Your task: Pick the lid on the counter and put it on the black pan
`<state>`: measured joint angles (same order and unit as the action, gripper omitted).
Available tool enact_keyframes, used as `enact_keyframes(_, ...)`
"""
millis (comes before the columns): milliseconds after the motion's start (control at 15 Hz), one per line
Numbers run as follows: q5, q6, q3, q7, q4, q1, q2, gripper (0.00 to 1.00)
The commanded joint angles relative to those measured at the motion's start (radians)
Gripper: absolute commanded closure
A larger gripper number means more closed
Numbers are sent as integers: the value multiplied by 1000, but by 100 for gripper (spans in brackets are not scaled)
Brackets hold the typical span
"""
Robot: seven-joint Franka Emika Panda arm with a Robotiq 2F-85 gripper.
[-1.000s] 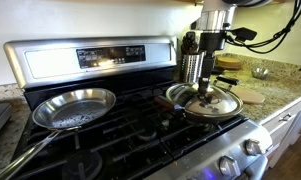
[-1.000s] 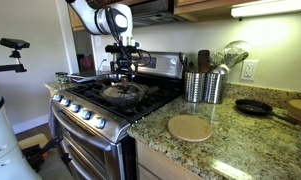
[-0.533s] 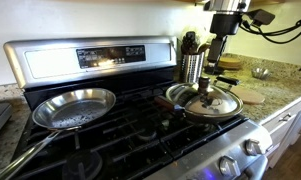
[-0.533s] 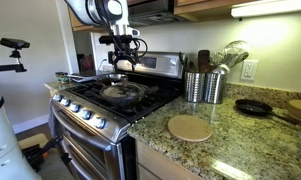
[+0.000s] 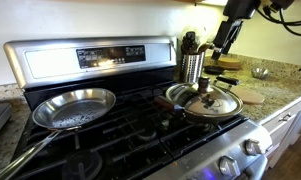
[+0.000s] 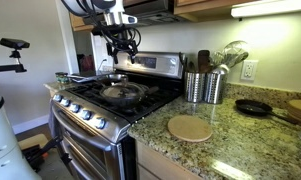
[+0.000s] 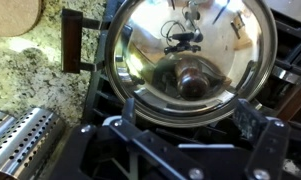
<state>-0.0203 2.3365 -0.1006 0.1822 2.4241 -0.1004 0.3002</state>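
The steel lid (image 7: pixel 190 50) with its metal rim and central knob rests on the black pan on the stove's front burner, in both exterior views (image 5: pixel 212 102) (image 6: pixel 122 91). The pan's reddish-brown handle (image 7: pixel 70 42) sticks out toward the granite counter (image 6: pixel 220 150). My gripper (image 7: pixel 190 128) is open and empty. It hangs well above the lid in both exterior views (image 5: pixel 227 45) (image 6: pixel 122 50), touching nothing.
A shiny silver pan (image 5: pixel 72 106) sits on the neighbouring burner. Perforated steel utensil holders (image 6: pixel 203 86) stand on the counter beside the stove. A round wooden board (image 6: pixel 189 127) and a small dark skillet (image 6: pixel 255 107) lie on the counter.
My gripper has risen straight up from just above the lid's knob to well above it. The lid stays on the black pan.
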Motion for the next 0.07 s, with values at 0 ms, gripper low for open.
enact_keyframes(0,5,-2,10,-4,-2,-11,-4,0)
